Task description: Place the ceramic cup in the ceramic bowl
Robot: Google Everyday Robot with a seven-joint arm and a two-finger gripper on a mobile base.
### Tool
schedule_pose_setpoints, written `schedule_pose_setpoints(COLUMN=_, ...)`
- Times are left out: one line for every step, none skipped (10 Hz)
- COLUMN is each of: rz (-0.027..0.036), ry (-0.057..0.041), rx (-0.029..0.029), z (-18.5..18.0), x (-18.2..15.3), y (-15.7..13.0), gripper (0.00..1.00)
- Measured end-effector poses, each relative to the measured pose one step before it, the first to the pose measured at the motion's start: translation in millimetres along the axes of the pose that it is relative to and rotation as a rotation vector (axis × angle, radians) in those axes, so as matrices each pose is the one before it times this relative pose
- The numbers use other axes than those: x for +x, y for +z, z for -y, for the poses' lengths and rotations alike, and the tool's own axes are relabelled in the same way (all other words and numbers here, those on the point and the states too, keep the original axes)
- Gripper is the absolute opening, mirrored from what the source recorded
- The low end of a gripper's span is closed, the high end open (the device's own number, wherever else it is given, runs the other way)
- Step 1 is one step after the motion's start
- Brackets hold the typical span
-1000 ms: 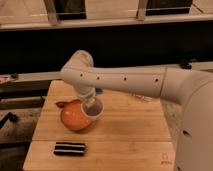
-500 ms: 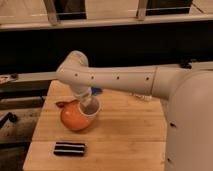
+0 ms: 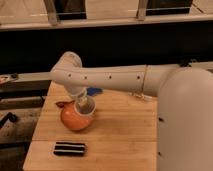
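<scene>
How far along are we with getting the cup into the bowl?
Done: the pickup, it seems. The gripper is shut on the ceramic cup. In hand: the cup sits at the right rim of the ceramic bowl on the wooden table; I cannot tell whether it rests inside. Left: settle it in the bowl, release, and pull the arm away.

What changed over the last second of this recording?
The arm swung slightly left, carrying the cup, clamped in the gripper, further over the bowl. Nothing was let go. The bowl and the dark striped object on the table stayed put.
</scene>
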Motion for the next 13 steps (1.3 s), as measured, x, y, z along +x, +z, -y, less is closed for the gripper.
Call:
schedule_pose_setpoints(rz=-0.00103, ry=-0.00112, rx=0.00015, z=1.70, x=-2.43, y=0.79, gripper=0.01)
schedule_pose_setpoints(rz=-0.00300, ry=0.00175, rx=-0.00026, z=1.23, x=-0.23, y=1.86, gripper=0.01)
schedule_pose_setpoints(rz=-0.00099, ry=-0.00014, rx=-0.00006, z=1.22, x=-1.31, y=2.02, gripper=0.01)
schedule_pose_setpoints(rz=-0.00196, ry=0.00186, rx=-0.00047, z=1.33, x=-0.44, y=1.23, gripper=0.01)
schedule_pose_setpoints(rz=-0.00131, ry=0.00171, rx=0.00040, z=1.77, x=-0.83, y=0.89, gripper=0.01)
schedule_pose_setpoints(rz=-0.00269, ry=0.00248, rx=0.00011, z=0.73, x=-0.30, y=0.02, gripper=0.01)
schedule_pose_setpoints(rz=-0.00110, ry=0.00325, rx=-0.00078, z=0.18, x=-0.77, y=0.22, gripper=0.01)
schedule_pose_setpoints(rz=-0.00142, ry=0.00340, rx=-0.00009, z=0.21, x=-0.64, y=0.81, gripper=0.01)
schedule_pose_setpoints(rz=-0.00081, ry=0.00131, rx=-0.00002, z=0.59, x=-0.93, y=0.71, gripper=0.01)
schedule_pose_setpoints(rz=-0.00181, ry=0.00294, rx=-0.00064, z=1.54, x=-1.17, y=1.87, gripper=0.01)
schedule_pose_setpoints(rz=0.00044, ry=0.00323, rx=-0.00052, z=0.52, x=-0.46, y=0.54, gripper=0.01)
schedule_pose_setpoints(rz=0.00000, ry=0.00265, rx=-0.00030, z=0.34, x=-0.16, y=0.23, gripper=0.01)
schedule_pose_setpoints(rz=0.00016, ry=0.00390, rx=-0.00103, z=0.14, x=0.00, y=0.97, gripper=0.01)
